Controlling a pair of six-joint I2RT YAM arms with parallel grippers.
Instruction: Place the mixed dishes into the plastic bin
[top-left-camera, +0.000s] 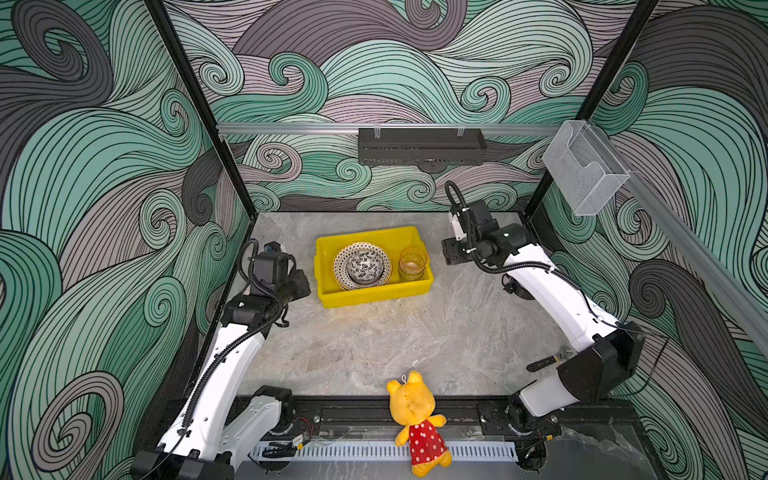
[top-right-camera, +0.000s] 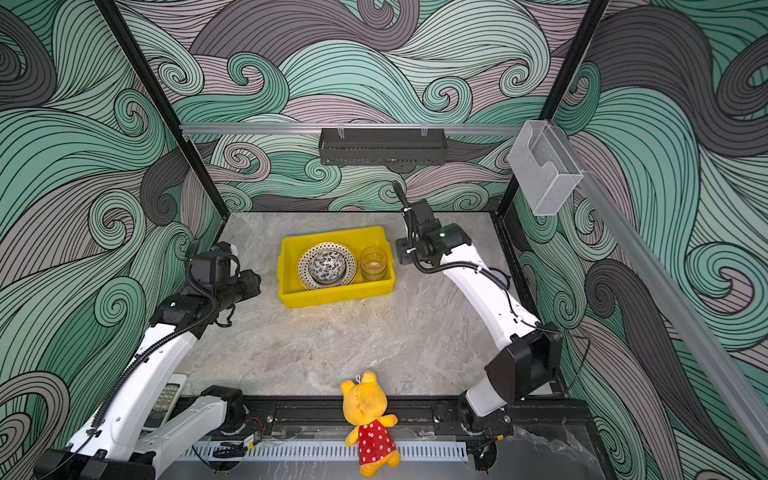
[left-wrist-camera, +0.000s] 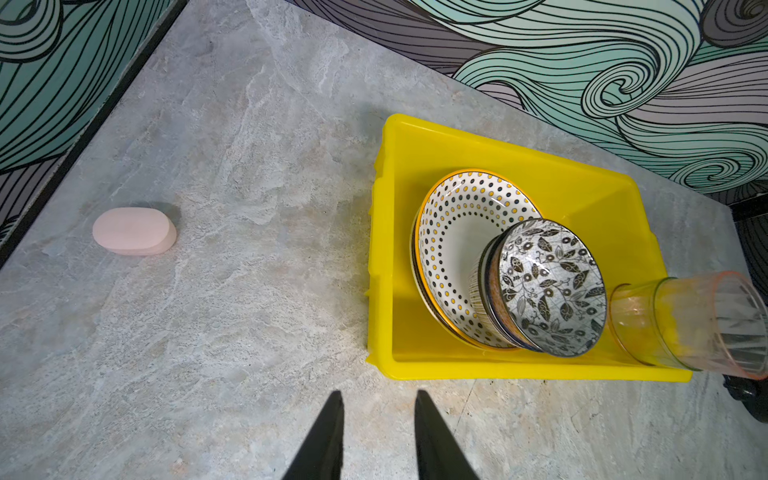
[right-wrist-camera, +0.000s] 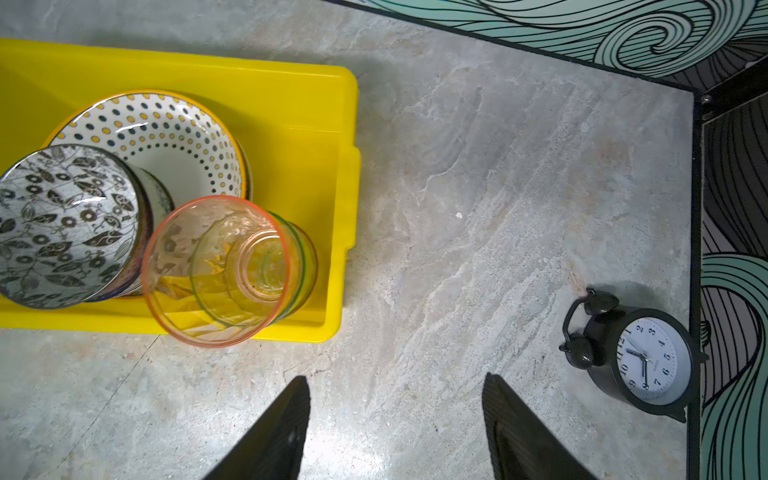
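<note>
The yellow plastic bin stands at the table's back middle. Inside it lies a stack of plates with a dotted-rim plate on top. Stacked bowls rest on the plates, topped by a black-white leafy bowl. Nested translucent cups stand upright at the bin's right end, a pink-rimmed one outermost. My left gripper hovers left of the bin, slightly open and empty. My right gripper hovers right of the bin, wide open and empty.
A pink oval block lies at the far left. A black alarm clock stands by the right wall. A yellow plush bear sits at the front edge. A black rack and a silver mesh box hang on the rails.
</note>
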